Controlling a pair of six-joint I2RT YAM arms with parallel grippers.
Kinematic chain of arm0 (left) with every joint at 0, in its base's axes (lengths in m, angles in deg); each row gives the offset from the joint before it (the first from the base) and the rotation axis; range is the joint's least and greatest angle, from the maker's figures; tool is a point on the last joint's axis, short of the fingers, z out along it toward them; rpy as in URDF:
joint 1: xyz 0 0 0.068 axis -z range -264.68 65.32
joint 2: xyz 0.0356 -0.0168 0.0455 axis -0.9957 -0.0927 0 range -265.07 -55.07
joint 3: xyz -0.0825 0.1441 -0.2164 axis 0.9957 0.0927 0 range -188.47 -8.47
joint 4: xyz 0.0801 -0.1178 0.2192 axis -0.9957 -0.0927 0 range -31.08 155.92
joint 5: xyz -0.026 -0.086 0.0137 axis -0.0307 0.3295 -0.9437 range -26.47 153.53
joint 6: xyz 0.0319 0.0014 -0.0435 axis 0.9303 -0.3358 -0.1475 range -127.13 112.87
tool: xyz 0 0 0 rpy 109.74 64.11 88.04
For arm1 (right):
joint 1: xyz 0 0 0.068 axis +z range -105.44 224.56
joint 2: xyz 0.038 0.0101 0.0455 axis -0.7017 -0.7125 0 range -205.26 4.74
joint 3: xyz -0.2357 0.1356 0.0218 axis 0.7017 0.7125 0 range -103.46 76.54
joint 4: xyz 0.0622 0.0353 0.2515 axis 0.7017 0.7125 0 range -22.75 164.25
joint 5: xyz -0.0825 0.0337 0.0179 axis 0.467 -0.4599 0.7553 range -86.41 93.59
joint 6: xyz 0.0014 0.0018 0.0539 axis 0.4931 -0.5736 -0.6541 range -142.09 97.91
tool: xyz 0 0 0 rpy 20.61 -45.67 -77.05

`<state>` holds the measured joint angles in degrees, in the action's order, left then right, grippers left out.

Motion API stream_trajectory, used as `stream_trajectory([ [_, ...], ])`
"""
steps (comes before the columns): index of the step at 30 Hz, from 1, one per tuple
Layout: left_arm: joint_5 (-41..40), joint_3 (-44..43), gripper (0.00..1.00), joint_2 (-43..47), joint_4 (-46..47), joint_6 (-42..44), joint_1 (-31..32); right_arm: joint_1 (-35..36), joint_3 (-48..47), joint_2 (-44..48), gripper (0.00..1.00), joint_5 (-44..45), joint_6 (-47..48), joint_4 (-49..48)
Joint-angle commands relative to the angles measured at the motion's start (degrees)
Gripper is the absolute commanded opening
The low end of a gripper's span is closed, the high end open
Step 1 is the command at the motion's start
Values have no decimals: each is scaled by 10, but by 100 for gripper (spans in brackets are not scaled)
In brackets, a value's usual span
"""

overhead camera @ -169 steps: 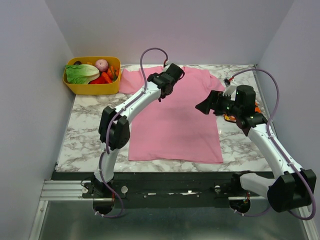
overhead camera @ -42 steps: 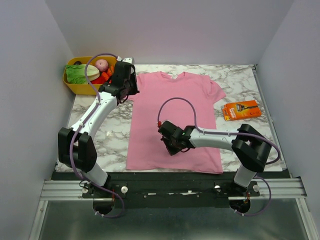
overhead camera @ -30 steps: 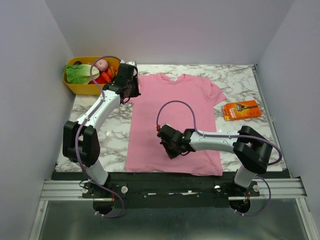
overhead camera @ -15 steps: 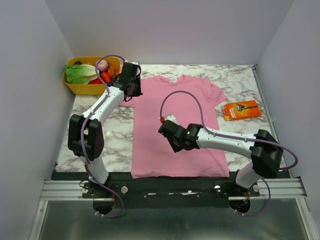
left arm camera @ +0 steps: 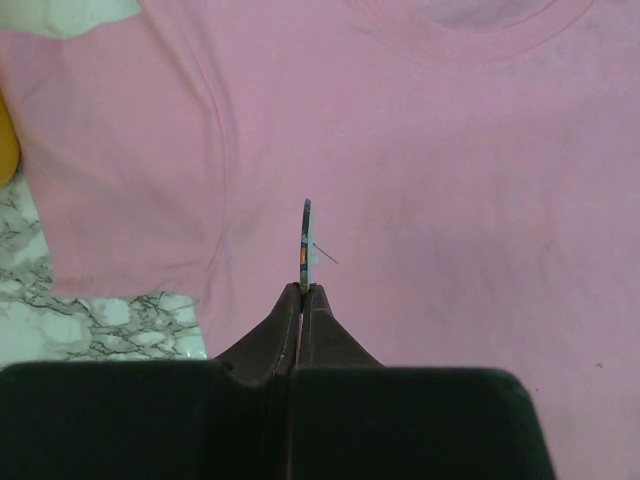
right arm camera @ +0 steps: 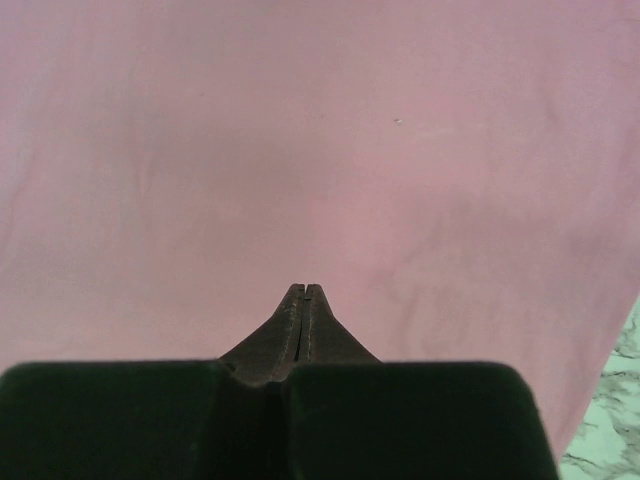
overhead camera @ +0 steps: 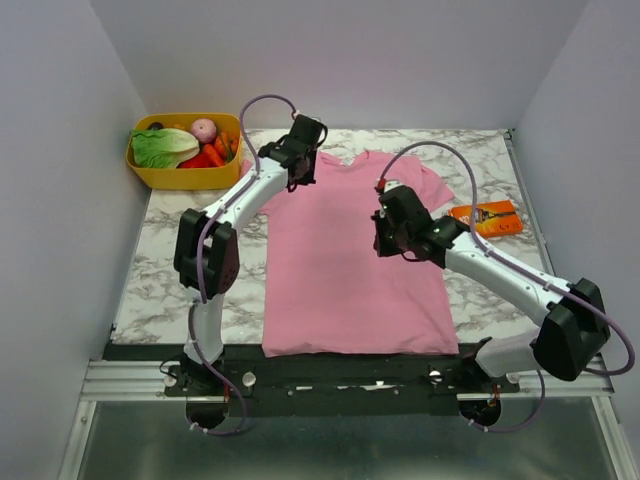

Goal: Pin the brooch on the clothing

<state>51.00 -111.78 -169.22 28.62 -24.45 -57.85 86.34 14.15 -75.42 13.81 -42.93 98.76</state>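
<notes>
The left gripper (left arm camera: 301,295) had its fingers pinched tight on the brooch (left arm camera: 307,238), which stood edge-on above the tips with a thin pin jutting to one side. It was held over the clothing (overhead camera: 350,280) just below the collar, toward the sleeve on the left-edge side. The right gripper (right arm camera: 304,292) was pressed together on nothing, above plain pink cloth in the clothing's right half. The clothing lay flat in the middle of the marble tabletop (overhead camera: 170,270), collar toward the far edge and hem by the near edge. In the far left corner sat a yellow bin (overhead camera: 185,180) — inside it a green leafy head (overhead camera: 163,147), a round pinkish piece (overhead camera: 203,129), orange carrots (overhead camera: 215,153) and something red (overhead camera: 197,160). An orange package (overhead camera: 487,217) lay near the right edge, partly behind the right arm
</notes>
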Motion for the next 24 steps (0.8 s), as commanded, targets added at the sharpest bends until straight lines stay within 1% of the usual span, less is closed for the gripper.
stream_trajectory([
  [1,-100,-84,0,-63,-87,22,26,-63,43,45,2,-100,16,-52],
  [2,-119,-94,0,-80,-94,26,33,-86,54,56,2,-133,15,-57],
  [4,-142,-119,0,-97,-112,27,38,-108,67,64,2,-160,12,-73],
  [5,-162,-128,0,-113,-119,28,41,-132,74,68,2,-195,11,-79],
  [8,-192,-153,0,-141,-137,34,49,-175,97,73,2,-258,4,-105],
  [12,-244,-180,0,-171,-149,47,59,-203,110,66,2,-286,4,-116],
  [15,-268,-185,0,-191,-141,67,67,-226,120,63,2,-306,5,-126],
  [16,-294,-189,0,-197,-140,76,69,-232,122,62,2,-310,6,-127],
  [19,-337,-211,0,-228,-145,91,78,-250,126,58,2,-320,9,-130],
  [24,-376,-250,0,-275,-138,126,95,-273,133,51,2,-344,7,-137],
])
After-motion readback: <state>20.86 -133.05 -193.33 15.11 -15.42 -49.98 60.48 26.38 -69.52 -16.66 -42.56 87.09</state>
